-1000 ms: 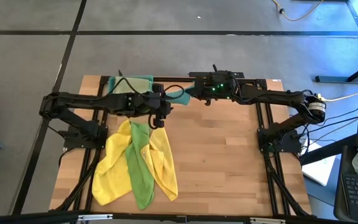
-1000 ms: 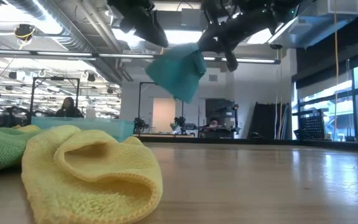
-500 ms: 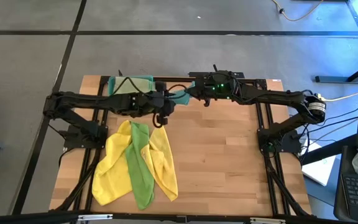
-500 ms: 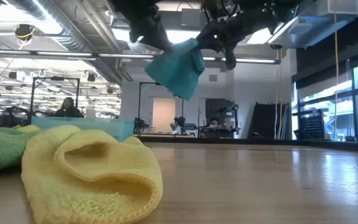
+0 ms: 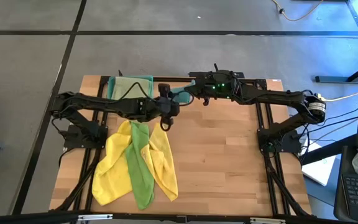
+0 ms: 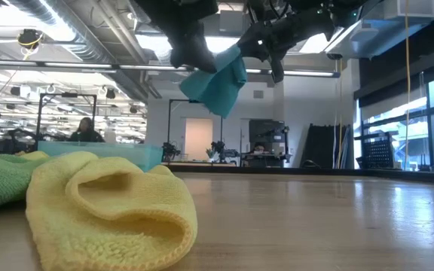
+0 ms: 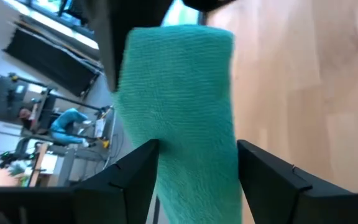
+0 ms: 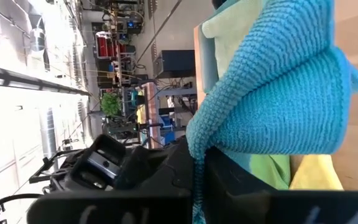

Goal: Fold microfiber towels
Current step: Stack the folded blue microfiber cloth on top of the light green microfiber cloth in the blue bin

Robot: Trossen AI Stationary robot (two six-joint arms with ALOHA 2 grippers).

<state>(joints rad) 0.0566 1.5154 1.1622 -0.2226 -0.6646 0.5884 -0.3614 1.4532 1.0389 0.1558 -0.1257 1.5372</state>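
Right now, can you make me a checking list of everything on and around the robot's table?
Surface: wooden table, mostly bare on the right.
Job's things: teal towel hanging in the air; two yellow towels and a bright green towel heaped at left; a pale green towel in the teal tray.
Clutter: a keyboard and a pale cloth beside the table at right.
Grippers: right tool shut on the teal towel; left tool open, its fingers either side of the towel's hanging end.
Cables: wires beside the right arm's base.
Surroundings: grey floor; people sitting far behind.

Two dark jointed arms with black cables, apparently green lights on one.
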